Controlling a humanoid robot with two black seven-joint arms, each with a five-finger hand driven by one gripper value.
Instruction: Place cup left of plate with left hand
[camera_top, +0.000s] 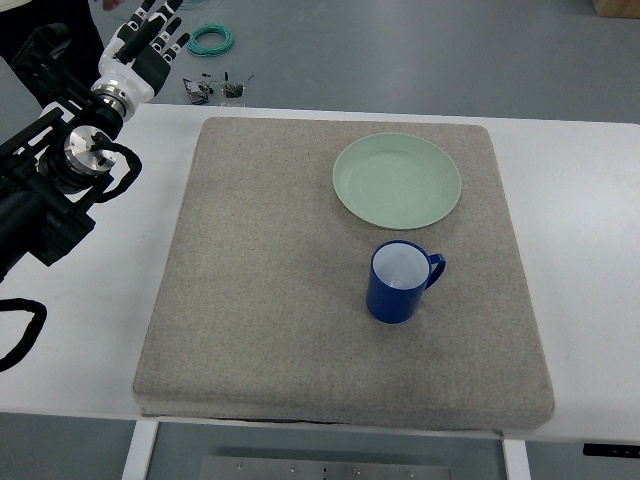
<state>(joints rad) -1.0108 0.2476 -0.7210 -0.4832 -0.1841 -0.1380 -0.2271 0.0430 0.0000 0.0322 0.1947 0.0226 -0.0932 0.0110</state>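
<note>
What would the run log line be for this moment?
left hand open, raised at far left, holding nothing | blue cup upright on mat, near side of green plate | right hand not visible | placement not started

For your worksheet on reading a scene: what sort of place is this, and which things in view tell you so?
Probably a robotics lab or test room, not a kitchen. A white table carries a grey mat, the left hand hangs over its far corner, and a green cable coil lies on the bare floor.

Blue cup, white inside. Pale green plate. Grey-beige mat. White table. Left hand white with black fingers. Teal cable coil on grey floor.
</note>
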